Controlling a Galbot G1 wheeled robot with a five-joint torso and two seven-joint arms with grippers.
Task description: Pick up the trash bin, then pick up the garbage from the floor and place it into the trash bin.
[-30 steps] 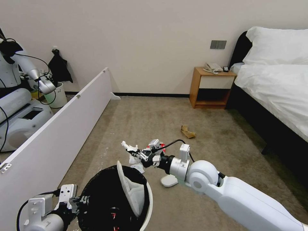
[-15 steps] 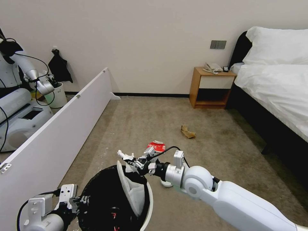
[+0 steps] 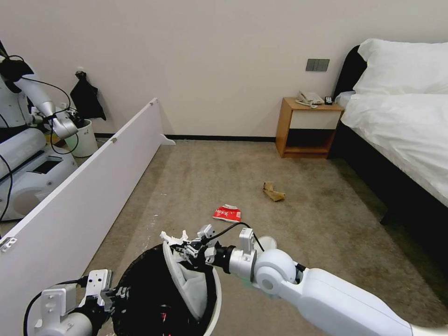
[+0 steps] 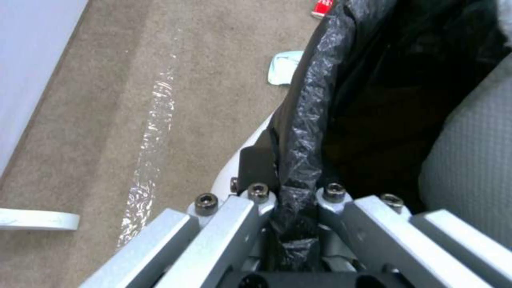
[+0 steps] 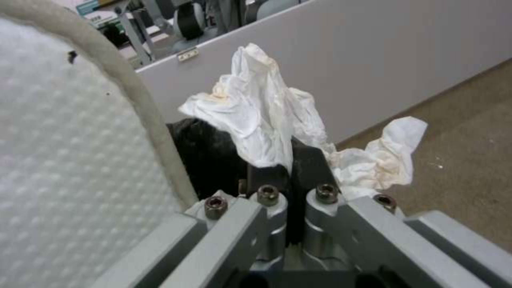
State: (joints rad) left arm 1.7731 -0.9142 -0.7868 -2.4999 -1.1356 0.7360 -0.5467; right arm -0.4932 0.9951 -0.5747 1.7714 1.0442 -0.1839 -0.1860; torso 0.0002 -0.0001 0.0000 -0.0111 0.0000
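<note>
The left gripper (image 4: 291,200) has its jaws clamped on the black-bagged rim of the bin (image 3: 212,298), holding it up at the near left with a white slipper (image 3: 189,284) standing on end inside. The right gripper (image 3: 186,247) hovers over the bin's far rim beside the slipper, jaws pinched on a crumpled, stained tissue (image 5: 267,120). On the floor (image 3: 210,182) beyond lie a red packet (image 3: 227,213) and, farther toward the bed (image 3: 401,126), a brown paper bag (image 3: 273,192), well apart from the bin.
</note>
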